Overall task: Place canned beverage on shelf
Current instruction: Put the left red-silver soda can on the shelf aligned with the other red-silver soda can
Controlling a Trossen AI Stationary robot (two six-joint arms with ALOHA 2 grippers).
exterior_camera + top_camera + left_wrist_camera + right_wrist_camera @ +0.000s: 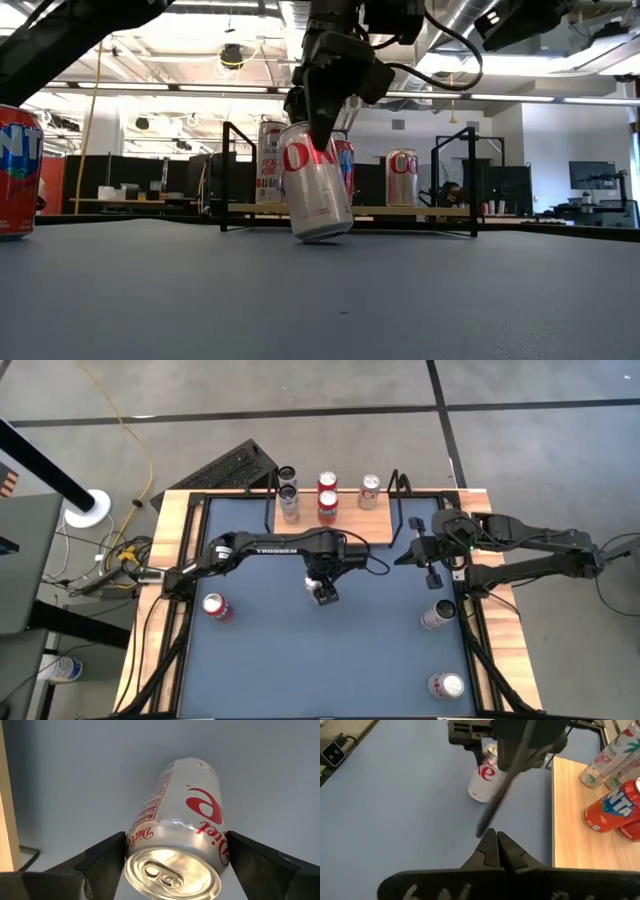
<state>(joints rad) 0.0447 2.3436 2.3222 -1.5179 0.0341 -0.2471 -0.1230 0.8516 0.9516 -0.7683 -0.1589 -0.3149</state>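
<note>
The left end effector (322, 592) is gripping a silver Diet Coke can with red lettering (316, 182) near its top, one dark finger (102, 857) pressing on each side. The can is tilting, its lower edge touching the blue-grey counter (300, 660) just in front of the small light-wood shelf on a black wire frame (375, 525), which is carrying several upright cans. The right end effector (497, 841) is hovering beside the shelf's right end, its fingers closed together on nothing.

A lab or workshop in an open industrial hall. Exposed ceiling ducts (470, 15) and strip lights (200, 88) hang overhead, the concrete floor (330, 420) carries loose cables (130, 420), and distant desks (130, 200) line the back.
</note>
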